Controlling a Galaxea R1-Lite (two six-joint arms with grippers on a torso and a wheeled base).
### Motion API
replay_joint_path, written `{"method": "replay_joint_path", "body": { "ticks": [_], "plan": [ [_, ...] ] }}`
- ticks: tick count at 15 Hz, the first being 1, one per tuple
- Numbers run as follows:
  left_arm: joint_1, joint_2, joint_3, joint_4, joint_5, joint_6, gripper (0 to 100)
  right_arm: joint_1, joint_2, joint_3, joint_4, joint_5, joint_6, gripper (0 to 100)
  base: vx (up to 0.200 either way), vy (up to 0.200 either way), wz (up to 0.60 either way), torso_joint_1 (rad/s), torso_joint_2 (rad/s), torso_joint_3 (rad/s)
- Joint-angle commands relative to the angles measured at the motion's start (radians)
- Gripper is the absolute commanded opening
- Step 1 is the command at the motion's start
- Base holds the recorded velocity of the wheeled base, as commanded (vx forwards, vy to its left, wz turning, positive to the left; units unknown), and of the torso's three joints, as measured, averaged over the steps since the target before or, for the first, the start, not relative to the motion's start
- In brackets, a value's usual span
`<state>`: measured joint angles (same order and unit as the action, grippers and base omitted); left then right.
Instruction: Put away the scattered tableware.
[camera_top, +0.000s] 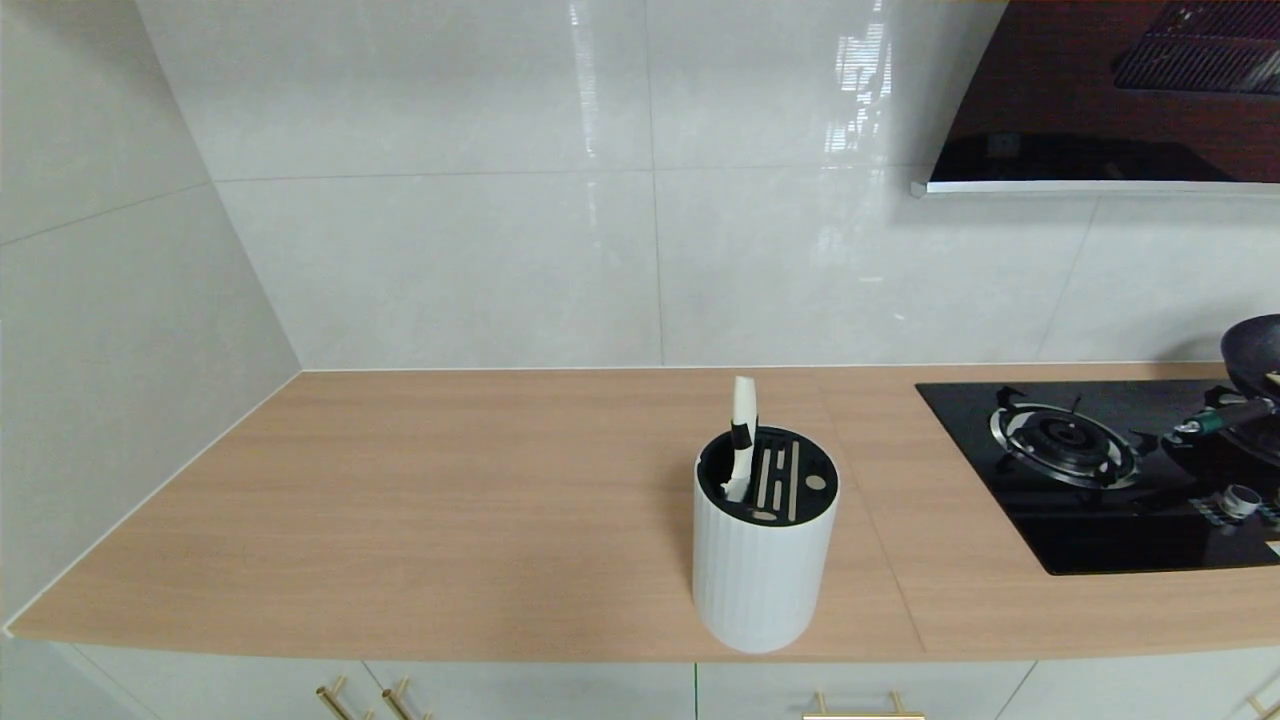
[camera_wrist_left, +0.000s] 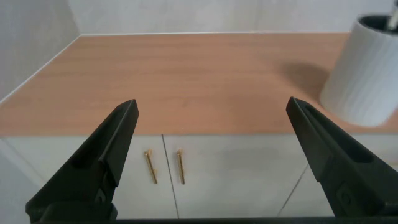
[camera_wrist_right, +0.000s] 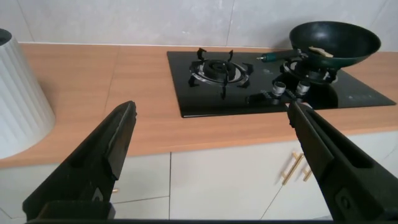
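Short of the counter (camera_wrist_left: 205, 74), both jaws gape wide.

Home kitchen, wooden countertop (camera_top: 450, 500), tiled wall (camera_top: 450, 250), gas hob (camera_top: 1100, 540) with wok (camera_top: 1255, 355), likely a range hood (camera_top: 1100, 100) above

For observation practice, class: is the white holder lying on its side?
No, the white holder stands upright on the wooden counter, with a utensil sticking up from it.
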<state>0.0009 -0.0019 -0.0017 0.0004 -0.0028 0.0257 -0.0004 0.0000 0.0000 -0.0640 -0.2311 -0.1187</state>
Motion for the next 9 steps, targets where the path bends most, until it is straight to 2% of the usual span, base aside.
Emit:
{"method": "replay_joint_path", "body": {
  "ticks": [1,3,5,6,7,8,9],
  "plan": [
    [0.001,0.002,0.0,0.001,0.006,0.022,100,0.003,0.014,0.0,0.001,-0.001,0.024,100,0.0,0.0,0.0,0.0,0.0,0.0],
    [0.001,0.002,0.0,-0.002,0.006,-0.023,100,0.003,0.009,0.0,0.006,0.001,0.096,100,0.0,0.0,0.0,0.0,0.0,0.0],
    [0.001,0.002,0.0,-0.002,0.007,-0.024,100,0.003,0.002,0.0,0.01,0.001,0.139,100,0.0,0.0,0.0,0.0,0.0,0.0],
    [0.001,0.002,0.0,-0.002,0.007,-0.024,100,0.003,0.002,0.0,0.009,0.021,0.119,100,0.0,0.0,0.0,0.0,0.0,0.0],
    [0.001,0.002,0.0,-0.002,0.007,-0.024,100,0.003,0.0,0.0,0.006,0.116,0.053,100,0.0,0.0,0.0,0.0,0.0,0.0],
    [0.001,0.002,0.0,-0.002,0.007,-0.024,100,0.003,0.0,0.0,0.012,0.18,0.042,100,0.0,0.0,0.0,0.0,0.0,0.0],
    [0.001,0.002,0.0,-0.002,0.007,-0.024,100,0.003,0.0,0.0,0.012,0.322,0.047,100,0.0,0.0,0.0,0.0,0.0,0.0]
  ]
}}
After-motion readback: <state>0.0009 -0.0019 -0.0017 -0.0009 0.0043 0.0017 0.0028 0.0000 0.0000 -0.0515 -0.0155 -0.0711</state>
